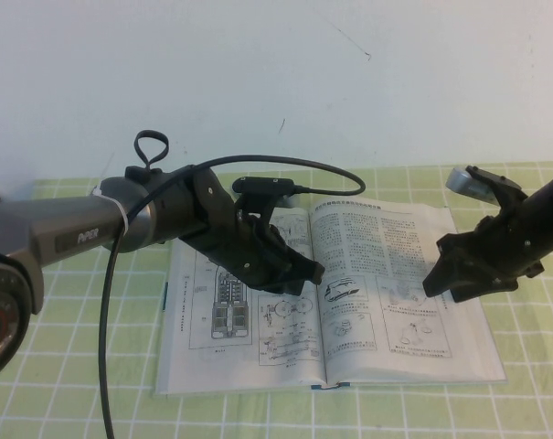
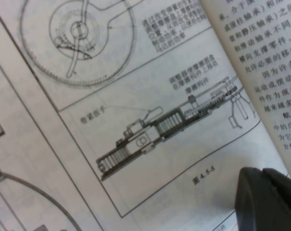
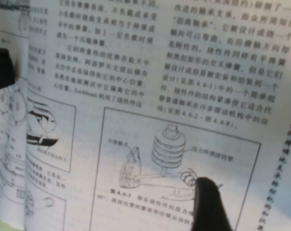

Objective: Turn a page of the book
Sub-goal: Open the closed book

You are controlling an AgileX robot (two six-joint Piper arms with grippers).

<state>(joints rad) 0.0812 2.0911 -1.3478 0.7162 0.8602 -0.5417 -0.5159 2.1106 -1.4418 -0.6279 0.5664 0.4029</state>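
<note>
1. The page (image 1: 386, 283) I must turn lies flat as the right-hand leaf of the open book (image 1: 331, 380); it has dense black text in its upper part and boxed drawings under it
2. The book lies open in the middle of the table (image 1: 66, 402), which has a green checked cloth. The left-hand leaf (image 1: 207, 338) shows a tall machine cutaway drawing
3. My right gripper (image 1: 433, 279) is over the outer right part of the page, near its edge. Its jaws stand wide apart and hold nothing. In the right wrist view one dark fingertip (image 3: 210, 204) is seen close above a boxed drawing on the page; if it touches the paper I cannot tell
4. My left gripper (image 1: 308, 273) is over the left-hand leaf, just beside the middle fold. In the left wrist view only the dark tip (image 2: 268, 199) of it shows above a long mechanical drawing, so I cannot tell how its jaws stand
5. Behind the table there is a plain white wall (image 1: 349, 82)
</note>
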